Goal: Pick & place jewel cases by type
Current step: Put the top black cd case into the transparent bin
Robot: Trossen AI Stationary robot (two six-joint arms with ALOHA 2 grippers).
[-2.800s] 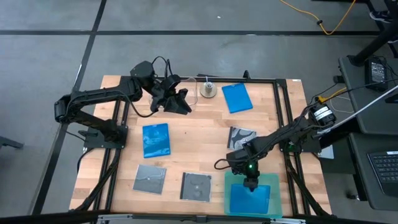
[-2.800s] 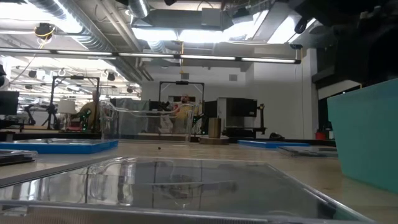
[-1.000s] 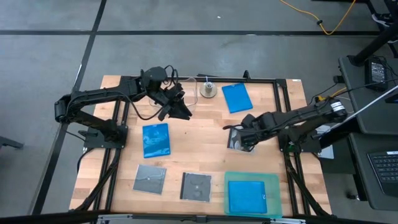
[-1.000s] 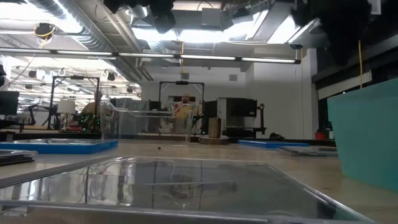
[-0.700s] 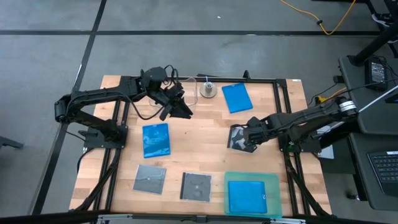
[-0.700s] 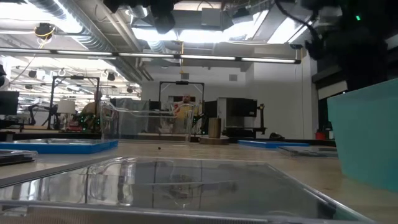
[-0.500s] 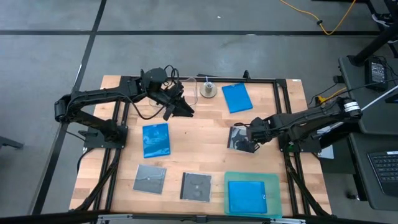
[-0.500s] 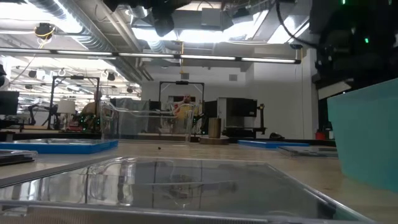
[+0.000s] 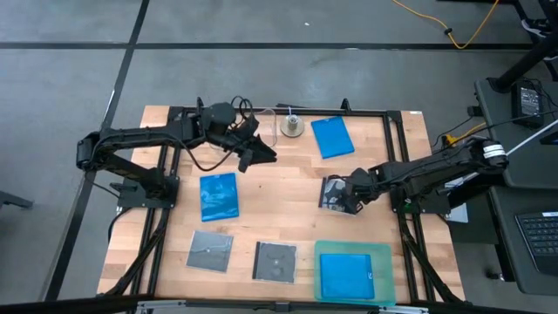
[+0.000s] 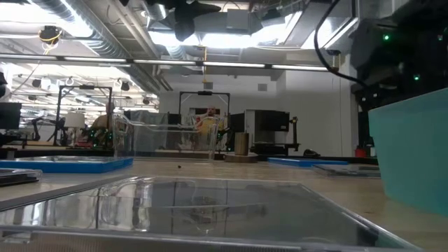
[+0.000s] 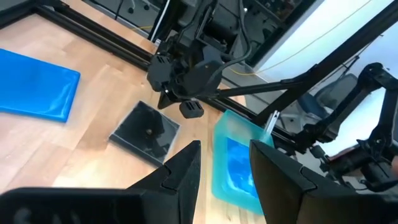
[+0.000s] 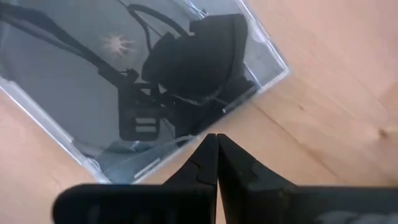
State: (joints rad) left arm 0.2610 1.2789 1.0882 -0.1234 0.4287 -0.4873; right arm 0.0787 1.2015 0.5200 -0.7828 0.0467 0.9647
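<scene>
Two grippers: the right gripper point(image 9: 352, 202), fingers pressed together on nothing, touches the grey case point(image 9: 336, 192) at three o'clock on the bench point(image 9: 288, 183); the left gripper point(image 9: 261, 155) hovers half-open, empty, toward twelve.

Wooden table point(image 9: 288, 187), framed by a black rail. Lying on it: two blue cases point(image 9: 332, 137) point(image 9: 219, 196), three grey square cases point(image 9: 336, 193) point(image 9: 210, 251) point(image 9: 275, 262), a teal tray point(image 9: 352, 251) at the front right corner, and a clear tub point(image 9: 263, 126) at the rear edge.
</scene>
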